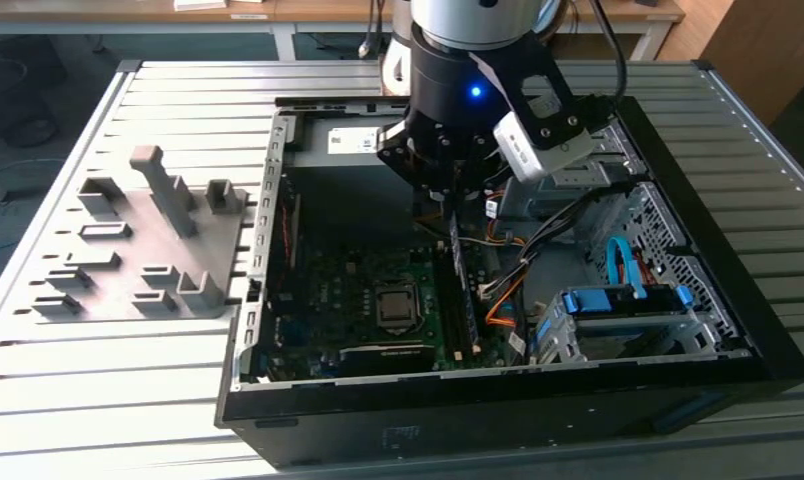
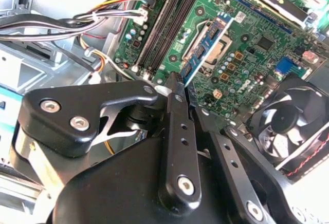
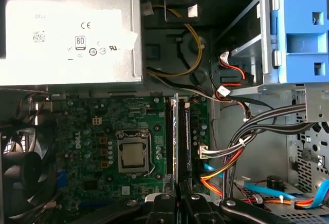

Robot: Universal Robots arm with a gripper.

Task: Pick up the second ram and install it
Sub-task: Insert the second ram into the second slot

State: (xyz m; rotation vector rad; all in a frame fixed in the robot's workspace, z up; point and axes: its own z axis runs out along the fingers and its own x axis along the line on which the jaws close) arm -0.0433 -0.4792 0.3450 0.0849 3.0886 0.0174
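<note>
Second ram [image 2: 206, 43] gripped edge-on in hand [image 2: 180, 80], over motherboard slots [image 2: 162, 31]

Long, thin blue-green second ram [image 2: 207, 41] with white label; clamped on edge at one end, running parallel to black motherboard slots [image 2: 165, 26].

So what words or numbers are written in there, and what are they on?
power supply: pale label with a few symbols and a square code; its small print is too tiny to read.
motherboard: little white lettering, too small to read.
second ram, held in the gripper: white label, its print too blurred to read.
</note>
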